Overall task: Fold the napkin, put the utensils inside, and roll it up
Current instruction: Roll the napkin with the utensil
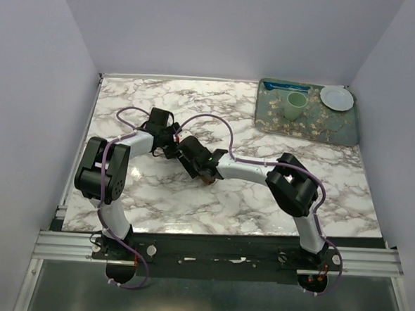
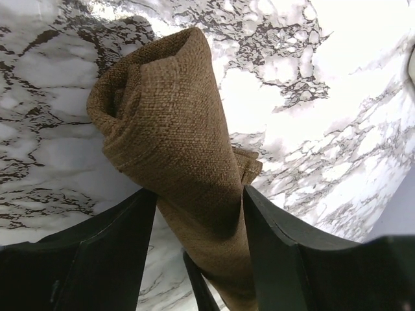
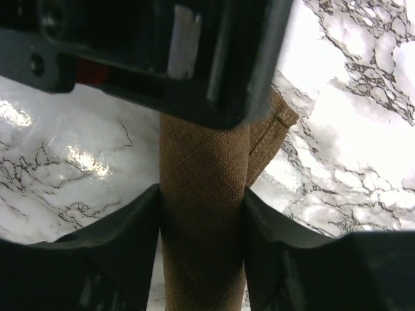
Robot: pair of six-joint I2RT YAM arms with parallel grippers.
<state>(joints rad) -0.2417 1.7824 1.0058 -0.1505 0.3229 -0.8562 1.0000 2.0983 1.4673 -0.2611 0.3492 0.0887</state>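
The brown napkin (image 2: pixel 175 129) is rolled into a tight tube and lies on the marble table between both grippers. In the left wrist view, my left gripper (image 2: pixel 198 207) is open round the roll, one open end of which points away from it. In the right wrist view, my right gripper (image 3: pixel 202 207) is closing on the same roll (image 3: pixel 204 175), both fingers at its sides, with the left gripper's body just beyond. From above, both grippers, left (image 1: pixel 171 148) and right (image 1: pixel 193 162), meet mid-table; only a bit of the napkin (image 1: pixel 207 178) shows. The spoon is hidden.
A patterned tray (image 1: pixel 336 128) lies at the back right, holding a green cup (image 1: pixel 296 105), a white plate (image 1: pixel 336 98) and a bright blue utensil (image 1: pixel 288 86). Purple walls close in the left, right and back of the marble table (image 1: pixel 190 204).
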